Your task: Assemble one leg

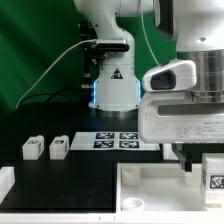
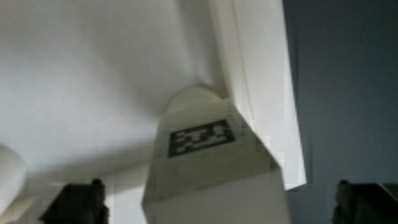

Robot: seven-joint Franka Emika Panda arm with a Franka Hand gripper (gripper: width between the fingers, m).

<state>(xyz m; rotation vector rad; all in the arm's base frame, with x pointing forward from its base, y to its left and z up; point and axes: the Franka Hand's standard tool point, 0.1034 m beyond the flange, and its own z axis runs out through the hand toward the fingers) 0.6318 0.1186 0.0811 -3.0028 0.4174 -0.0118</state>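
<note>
One leg (image 2: 201, 150), a white block with a black-and-white tag on its face, stands between my gripper's two dark fingers (image 2: 80, 203) in the wrist view. My gripper (image 2: 224, 205) is open, with a gap on each side of the leg. In the exterior view this leg (image 1: 213, 172) stands at the far right by the large white tray (image 1: 150, 195), with my gripper (image 1: 198, 160) low around it. Two more legs (image 1: 33, 148) (image 1: 58, 148) lie on the black table at the exterior view's left.
The marker board (image 1: 118, 138) lies in front of the robot base (image 1: 112, 85). The tray's flat face (image 2: 107, 80) fills much of the wrist view, its long edge (image 2: 263, 70) beside the dark table (image 2: 347, 80). A cable runs behind the base.
</note>
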